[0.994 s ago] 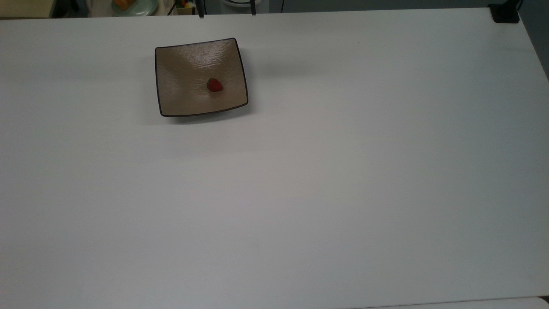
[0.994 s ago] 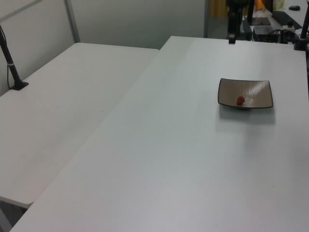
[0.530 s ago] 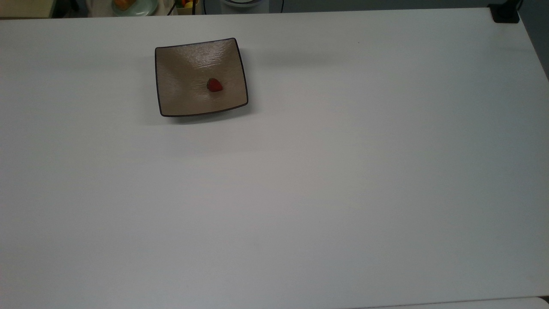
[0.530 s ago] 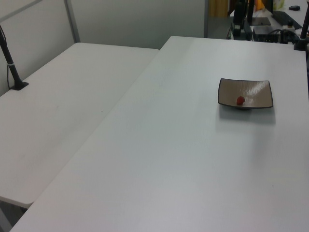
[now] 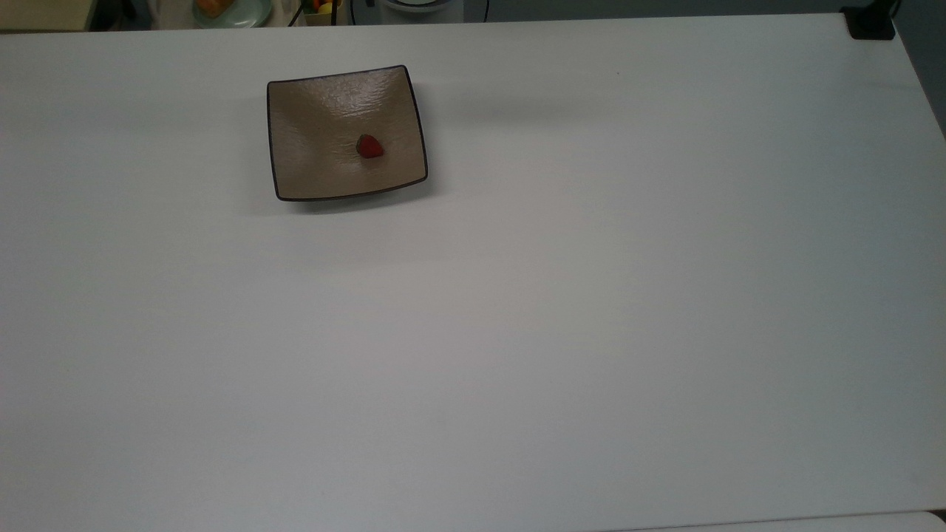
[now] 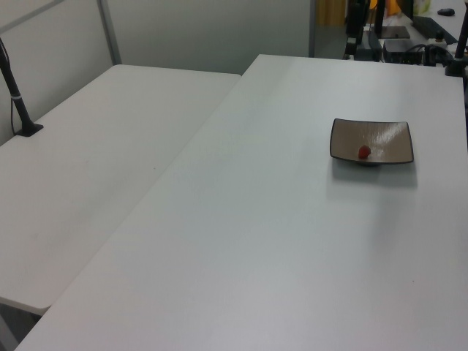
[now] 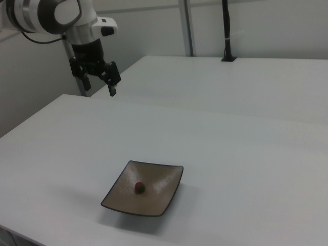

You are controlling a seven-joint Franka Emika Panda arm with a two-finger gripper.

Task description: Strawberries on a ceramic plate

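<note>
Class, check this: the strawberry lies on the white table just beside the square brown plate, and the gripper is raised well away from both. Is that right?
One detail is wrong: the strawberry lies on the plate, near its middle, as the right view shows. The gripper is indeed raised well away from both.

One strawberry (image 5: 369,146) lies on one square tan-brown ceramic plate (image 5: 318,159), the plate sitting toward the far left of the top view on a white table (image 5: 562,318). Two white tables appear in the left view, the second table (image 6: 95,183) standing to the left view's left of the first. One robot arm (image 7: 56,15) carries one gripper (image 7: 100,81), its two fingers spread, at the far left of the right view. One pale green dish (image 5: 233,12) sits past the table's far edge in the top view.
</note>
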